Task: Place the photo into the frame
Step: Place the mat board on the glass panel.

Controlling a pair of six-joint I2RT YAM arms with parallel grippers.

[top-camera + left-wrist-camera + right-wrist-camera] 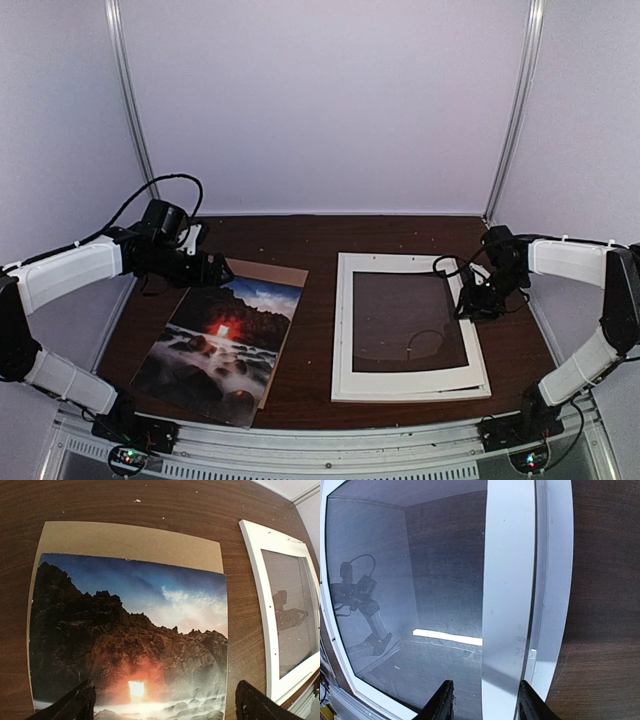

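Photo (pixel 220 345), lying on brown backing board (pixel 272 270) at left, well apart from frame (pixel 343 330) at right, appears thin, flexible and glossy, so grip a free edge; left gripper (pixel 165 706) hovers wide open and empty above it, right gripper (pixel 486 701) part-open, empty, over the frame's right side.

A dark brown wood-grain table (pixel 312 300) fills the floor of the cell, its grain running side to side. Small white specks (pixel 137 500) dot its far part. On its left half lies a flat tan board (pixel 272 271), turned slightly askew and mostly covered: only its far strip and thin slivers along its sides show. Plain pale walls (pixel 320 100) close the back and both sides. Two slim metal posts (pixel 130 100) stand in the back corners, leaning outward towards the top. A pale metal rail (pixel 330 447) runs along the table's near edge.
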